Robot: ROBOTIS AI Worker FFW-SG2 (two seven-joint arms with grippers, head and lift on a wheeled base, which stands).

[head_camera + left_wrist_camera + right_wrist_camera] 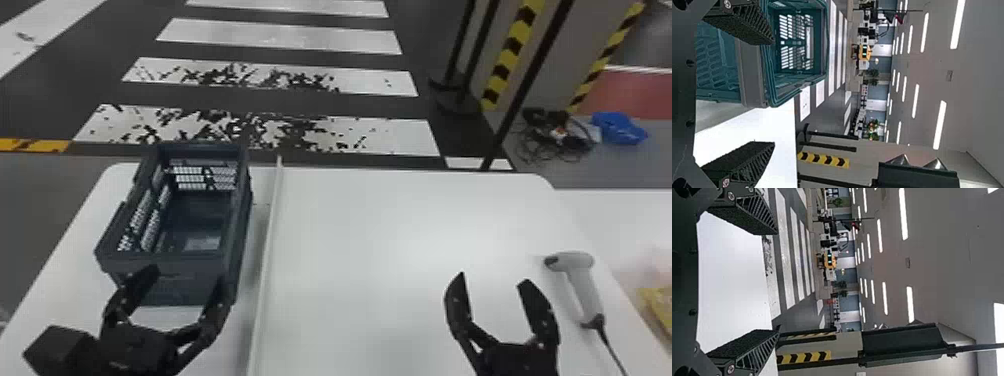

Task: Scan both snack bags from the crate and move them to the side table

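The dark crate stands at the left of the white table, and no bag is visible inside it. My left gripper is open at the crate's near end, its fingers apart with nothing between them. In the left wrist view the crate lies beyond the spread left gripper. My right gripper is over the table's right half, open and holding nothing; the right wrist view has the same gripper with fingers wide apart. A yellow bag lies on the side table at the right edge.
A grey handheld scanner stands near the right edge of the white table, its cable running toward the front. A raised white strip divides the tabletop just right of the crate. Dark poles rise behind the table.
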